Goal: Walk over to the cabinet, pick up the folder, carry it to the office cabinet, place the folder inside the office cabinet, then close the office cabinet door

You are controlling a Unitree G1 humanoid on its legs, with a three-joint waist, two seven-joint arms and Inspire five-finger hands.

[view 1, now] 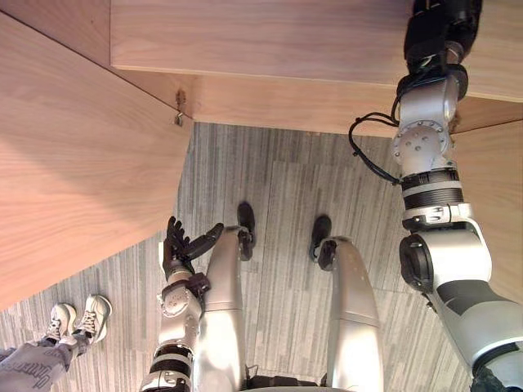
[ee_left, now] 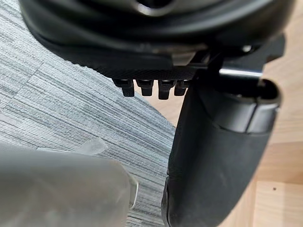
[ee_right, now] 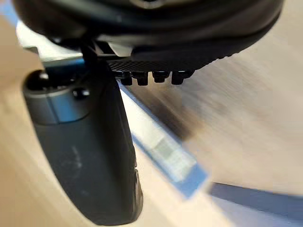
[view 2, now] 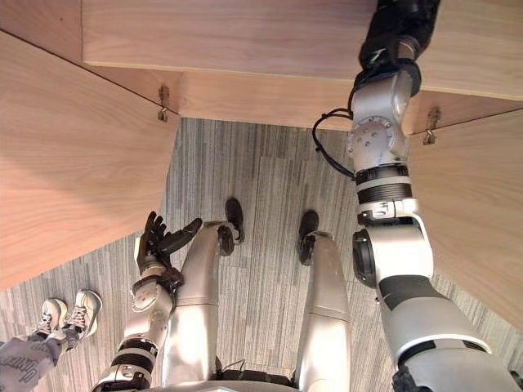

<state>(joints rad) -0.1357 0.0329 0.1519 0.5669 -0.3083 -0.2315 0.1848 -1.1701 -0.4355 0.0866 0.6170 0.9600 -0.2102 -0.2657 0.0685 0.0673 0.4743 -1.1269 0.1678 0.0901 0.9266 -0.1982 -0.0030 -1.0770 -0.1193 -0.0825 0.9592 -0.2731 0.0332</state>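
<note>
Grey carpet [view 1: 286,180] below an open light-wood office cabinet [view 1: 261,37].
Blurred blue-and-white folder [ee_right: 163,151] beyond right hand [ee_right: 90,142]; left hand [view 1: 181,245] low; all fingers straight, empty.

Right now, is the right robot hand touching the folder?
Cannot tell. In the right wrist view the right robot hand is close over the folder, but its dark bulk hides where they would meet, so neither contact nor a gap shows plainly.

Bright, even, diffuse light; pale sheen on wooden cabinet [view 1: 245,33]; carpet floor [view 1: 286,180] evenly lit.
</note>
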